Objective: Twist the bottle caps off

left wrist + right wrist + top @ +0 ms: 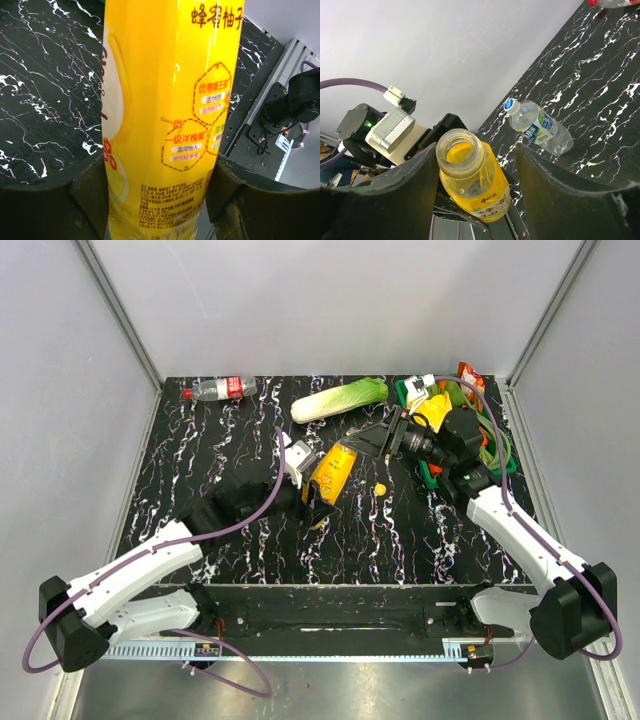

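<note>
My left gripper is shut on the body of the orange-juice bottle and holds it tilted; its fingers press both sides of the yellow label. The bottle's mouth is open, with no cap on it. My right gripper is open, one jaw on each side of that mouth without touching it. The yellow cap lies on the table by the bottle. The blue-white-label bottle lies on its side with its blue cap on. The red-label bottle lies at the back left with its red cap on.
A long green-white cabbage lies at the back middle. A green basket with mixed items stands at the back right, under the right arm. Grey walls close the black marbled table on three sides.
</note>
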You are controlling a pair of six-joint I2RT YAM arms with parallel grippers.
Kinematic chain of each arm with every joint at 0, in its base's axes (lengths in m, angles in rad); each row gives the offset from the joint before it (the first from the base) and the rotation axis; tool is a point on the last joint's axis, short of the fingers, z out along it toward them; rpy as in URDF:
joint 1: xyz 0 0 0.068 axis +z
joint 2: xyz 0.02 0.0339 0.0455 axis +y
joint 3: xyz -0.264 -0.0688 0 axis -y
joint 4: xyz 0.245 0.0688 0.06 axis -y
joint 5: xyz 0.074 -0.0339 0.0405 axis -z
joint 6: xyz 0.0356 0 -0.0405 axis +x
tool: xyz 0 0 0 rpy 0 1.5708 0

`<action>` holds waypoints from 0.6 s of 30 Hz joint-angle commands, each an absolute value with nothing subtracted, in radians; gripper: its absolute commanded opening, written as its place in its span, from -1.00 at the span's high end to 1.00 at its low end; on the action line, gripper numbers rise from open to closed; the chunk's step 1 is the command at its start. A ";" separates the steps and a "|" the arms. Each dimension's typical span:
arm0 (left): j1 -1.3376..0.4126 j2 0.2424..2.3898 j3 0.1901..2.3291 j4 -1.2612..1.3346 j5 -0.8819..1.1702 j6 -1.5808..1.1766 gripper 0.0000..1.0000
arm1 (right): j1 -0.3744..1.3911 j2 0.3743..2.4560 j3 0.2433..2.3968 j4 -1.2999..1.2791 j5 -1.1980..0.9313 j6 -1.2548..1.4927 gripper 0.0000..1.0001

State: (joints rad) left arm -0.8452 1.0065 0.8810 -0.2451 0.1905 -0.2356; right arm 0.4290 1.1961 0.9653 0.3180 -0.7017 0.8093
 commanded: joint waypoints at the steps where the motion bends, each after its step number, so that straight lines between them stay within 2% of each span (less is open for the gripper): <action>1: -0.844 0.977 0.881 -0.173 0.166 -0.238 0.85 | 0.428 1.172 0.968 0.339 -0.716 0.808 -0.26; 7: -0.845 1.006 0.884 -0.173 0.199 -0.241 0.85 | 0.428 1.167 0.957 0.388 -0.719 0.842 -0.10; 10: -0.844 1.014 0.885 -0.172 0.199 -0.241 0.85 | 0.428 1.169 0.962 0.385 -0.732 0.847 0.04; 11: -0.844 1.014 0.885 -0.172 0.198 -0.241 0.85 | 0.428 1.167 0.962 0.382 -0.732 0.845 0.19; 13: -0.845 1.015 0.887 -0.170 0.199 -0.238 0.85 | 0.428 1.164 0.959 0.379 -0.732 0.845 0.37; 14: -0.845 1.015 0.887 -0.170 0.201 -0.238 0.85 | 0.428 1.163 0.957 0.379 -0.729 0.847 0.62; 16: -0.845 1.015 0.887 -0.172 0.199 -0.236 0.84 | 0.428 1.163 0.959 0.379 -0.727 0.842 1.00; 18: -0.845 1.014 0.885 -0.173 0.195 -0.236 0.75 | 0.428 1.163 0.959 0.376 -0.727 0.835 1.00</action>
State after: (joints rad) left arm -0.8452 1.0164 0.8745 -0.2337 0.1871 -0.2405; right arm 0.4290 1.1931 0.9562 0.3355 -0.7017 0.8276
